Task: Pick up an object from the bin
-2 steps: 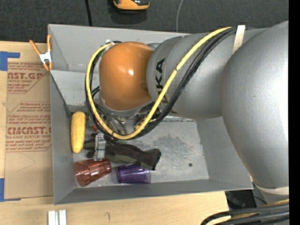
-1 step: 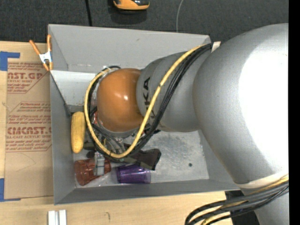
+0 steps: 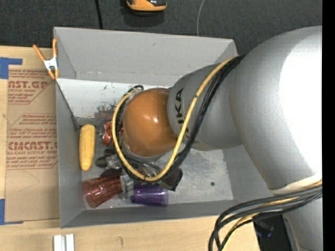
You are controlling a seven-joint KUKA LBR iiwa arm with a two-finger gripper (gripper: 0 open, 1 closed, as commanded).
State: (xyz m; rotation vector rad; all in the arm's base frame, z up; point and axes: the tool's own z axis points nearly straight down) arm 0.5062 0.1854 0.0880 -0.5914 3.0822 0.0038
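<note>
Matt grey metal bin (image 3: 146, 51), its floor scuffed; a ridged yellow plastic corn cob (image 3: 87, 146); a clear red plastic cup (image 3: 102, 190) and a glossy purple bottle (image 3: 149, 196); the wrist's orange cover (image 3: 149, 122) smooth and shiny

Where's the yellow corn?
In the camera view, the yellow corn lies along the bin's left wall, above the red see-through thing and left of the arm's orange cover.

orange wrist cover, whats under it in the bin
Around the cover: a red item, a dark red cup and a purple piece. Whatever lies directly beneath is covered.
</note>
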